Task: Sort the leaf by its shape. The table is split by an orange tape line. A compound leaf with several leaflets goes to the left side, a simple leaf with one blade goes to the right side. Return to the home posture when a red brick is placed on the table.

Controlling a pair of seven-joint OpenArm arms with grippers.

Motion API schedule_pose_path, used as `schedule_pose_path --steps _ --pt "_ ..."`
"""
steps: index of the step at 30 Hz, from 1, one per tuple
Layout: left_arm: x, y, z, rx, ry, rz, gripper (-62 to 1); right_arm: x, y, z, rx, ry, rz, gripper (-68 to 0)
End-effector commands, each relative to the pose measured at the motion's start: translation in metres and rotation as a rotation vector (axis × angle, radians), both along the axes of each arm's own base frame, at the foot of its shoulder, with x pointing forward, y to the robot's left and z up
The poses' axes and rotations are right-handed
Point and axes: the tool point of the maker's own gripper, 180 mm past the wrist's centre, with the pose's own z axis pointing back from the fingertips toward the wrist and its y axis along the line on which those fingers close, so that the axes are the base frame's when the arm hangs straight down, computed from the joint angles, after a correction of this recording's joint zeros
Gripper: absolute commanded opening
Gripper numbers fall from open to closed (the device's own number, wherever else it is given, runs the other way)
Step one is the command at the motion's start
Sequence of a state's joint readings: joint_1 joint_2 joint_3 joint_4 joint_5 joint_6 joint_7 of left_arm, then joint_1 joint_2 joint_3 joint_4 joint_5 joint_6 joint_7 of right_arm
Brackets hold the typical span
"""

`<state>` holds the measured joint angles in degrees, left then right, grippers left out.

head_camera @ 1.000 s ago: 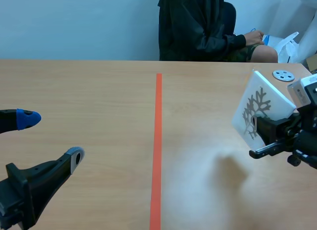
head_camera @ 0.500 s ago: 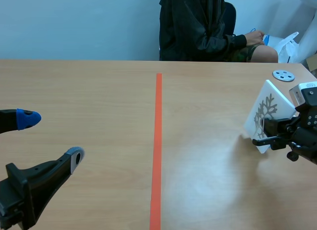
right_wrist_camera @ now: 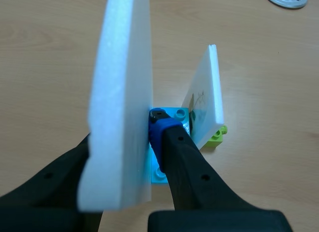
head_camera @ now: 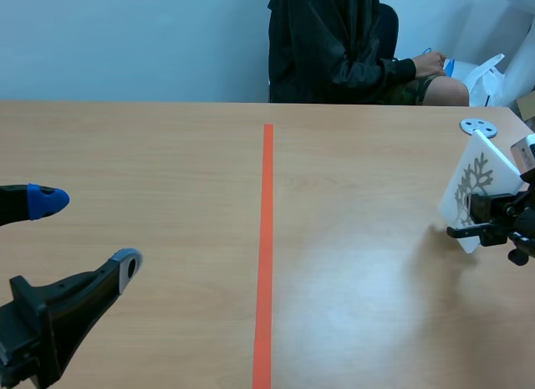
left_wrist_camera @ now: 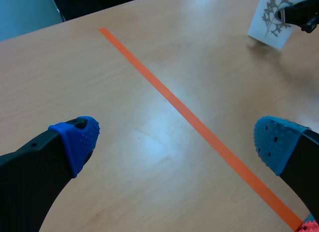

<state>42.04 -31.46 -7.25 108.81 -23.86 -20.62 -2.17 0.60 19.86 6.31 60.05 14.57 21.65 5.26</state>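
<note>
Leaf card (head_camera: 478,181) — clamped in right hand (head_camera: 470,210), 3 o'clock of orange tape line (head_camera: 266,238) | left hand (head_camera: 84,232) — spread, empty, 8 o'clock on table (head_camera: 167,155) | status — judged unfinished: card not yet released; home posture pending.

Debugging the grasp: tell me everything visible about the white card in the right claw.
The white card is a thick, foam-looking slab with a grey branching leaf printed on one face. It stands nearly upright, far right of the orange tape line. The right claw is shut on its lower part, one finger on each face. Whether its bottom edge touches the table cannot be told.
</note>
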Motion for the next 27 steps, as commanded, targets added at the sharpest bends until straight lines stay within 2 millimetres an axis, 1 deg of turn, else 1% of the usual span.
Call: schedule_pose_path --steps 1,5,11,14,20,27 --pt "0.002 -0.004 0.009 -0.021 -0.029 -0.008 1.4 0.008 -0.004 0.014 -0.007 -0.042 -0.001 -66.4" --pt "0.002 -0.004 0.009 -0.021 -0.029 -0.008 1.4 0.003 -0.004 0.008 -0.005 -0.027 -0.001 -66.4" --pt "0.002 -0.004 0.009 -0.021 -0.029 -0.007 1.4 -0.012 -0.004 -0.006 0.011 0.012 -0.008 -66.4" --pt "0.002 -0.004 0.009 -0.021 -0.029 -0.008 1.4 -0.016 -0.004 -0.01 0.023 0.024 -0.015 -66.1" --pt "0.002 -0.004 0.009 -0.021 -0.029 -0.008 1.4 -0.019 -0.005 -0.012 0.025 0.031 -0.016 -57.0" --pt "0.002 -0.004 0.009 -0.021 -0.029 -0.008 1.4 -0.018 -0.004 -0.008 0.027 0.012 -0.014 -39.8"
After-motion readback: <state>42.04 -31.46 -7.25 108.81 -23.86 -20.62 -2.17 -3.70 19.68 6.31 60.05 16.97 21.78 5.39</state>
